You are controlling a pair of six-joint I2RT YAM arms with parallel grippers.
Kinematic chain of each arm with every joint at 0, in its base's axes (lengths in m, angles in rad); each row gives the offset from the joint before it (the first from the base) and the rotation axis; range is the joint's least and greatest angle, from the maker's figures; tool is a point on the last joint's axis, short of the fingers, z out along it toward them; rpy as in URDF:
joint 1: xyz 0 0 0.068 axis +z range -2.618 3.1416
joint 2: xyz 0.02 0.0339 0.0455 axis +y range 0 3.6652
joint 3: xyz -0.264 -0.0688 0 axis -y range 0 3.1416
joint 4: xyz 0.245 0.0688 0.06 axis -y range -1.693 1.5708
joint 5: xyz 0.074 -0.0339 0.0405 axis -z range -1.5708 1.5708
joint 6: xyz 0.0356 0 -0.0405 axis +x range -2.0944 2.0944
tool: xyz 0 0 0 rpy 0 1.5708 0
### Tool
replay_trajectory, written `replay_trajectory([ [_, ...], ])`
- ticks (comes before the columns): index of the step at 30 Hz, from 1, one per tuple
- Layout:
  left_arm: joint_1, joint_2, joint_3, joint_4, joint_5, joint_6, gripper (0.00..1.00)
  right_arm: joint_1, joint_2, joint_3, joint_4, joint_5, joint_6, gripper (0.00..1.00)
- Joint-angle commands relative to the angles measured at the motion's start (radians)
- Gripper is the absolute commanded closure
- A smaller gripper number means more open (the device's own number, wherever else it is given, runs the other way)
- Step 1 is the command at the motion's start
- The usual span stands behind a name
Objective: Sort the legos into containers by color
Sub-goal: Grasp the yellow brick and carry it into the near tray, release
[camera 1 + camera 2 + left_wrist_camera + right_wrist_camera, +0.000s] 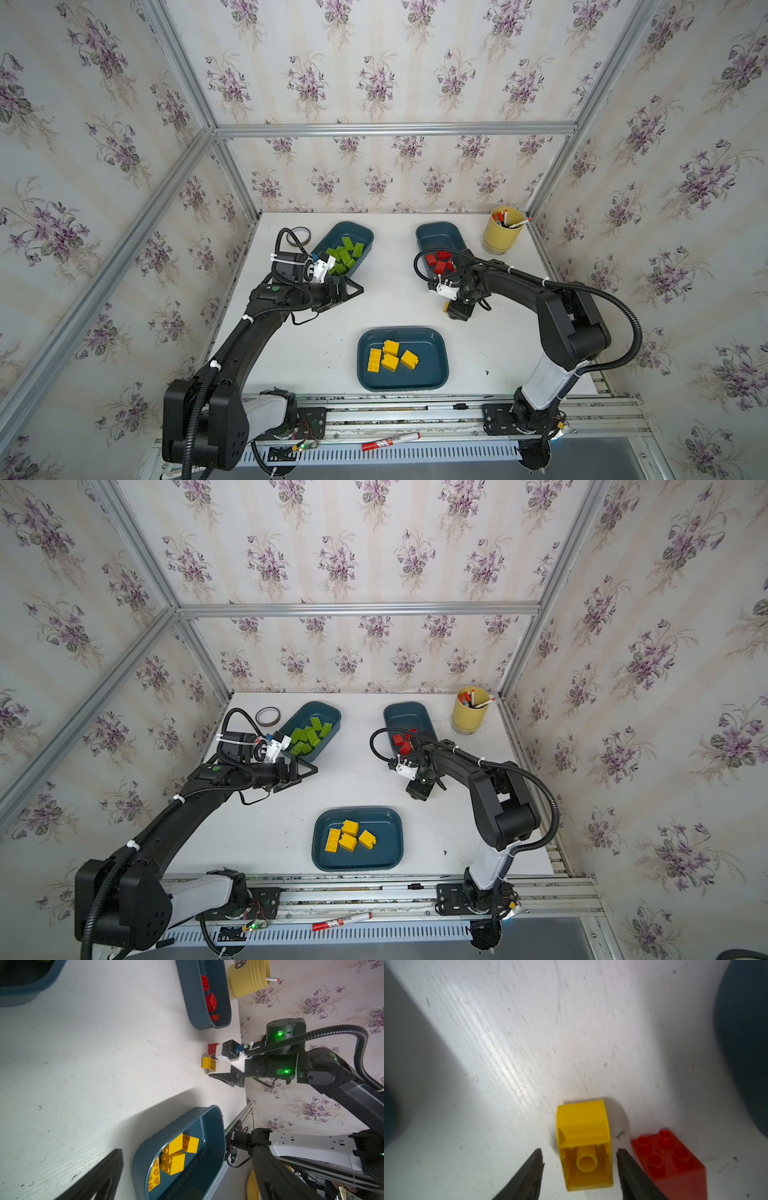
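My right gripper (pixel 579 1152) points down at the table, open, with a yellow lego (pixel 582 1124) lying on its side between the fingers and a gap on each side. A red lego (pixel 670 1159) lies just beside one finger. Both loose bricks also show in the left wrist view, the yellow lego (pixel 208 1062) and the red lego (pixel 213 1048). Three teal containers stand on the table: a back-left one (pixel 362 237) with green legos (pixel 343 257), a back-right one (pixel 436 235) with red legos (pixel 438 262), and a front one (pixel 436 374) with yellow legos (pixel 390 357). My left gripper (pixel 345 297) hangs open and empty beside the green one.
A pale yellow cup with pens (pixel 503 237) stands at the back right corner. A tape roll (pixel 268 716) lies at the back left. A red marker (pixel 390 441) rests on the front rail. Wallpapered walls with aluminium posts close in three sides.
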Motion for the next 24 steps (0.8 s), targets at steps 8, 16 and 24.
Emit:
replay_trajectory([
  [8, 0.001, 0.032, 0.007, 0.016, 0.017, 0.020, 0.01, 0.001, 0.005, 0.013, 0.018, -0.046, 0.032, 0.68],
  [16, 0.002, 0.029, 0.016, 0.010, 0.020, 0.020, 0.01, 0.018, -0.180, 0.000, 0.023, -0.199, 0.111, 0.75],
  [24, 0.002, 0.019, 0.019, -0.009, 0.017, 0.026, 0.01, 0.185, -0.372, -0.031, -0.067, -0.288, 0.150, 0.75],
])
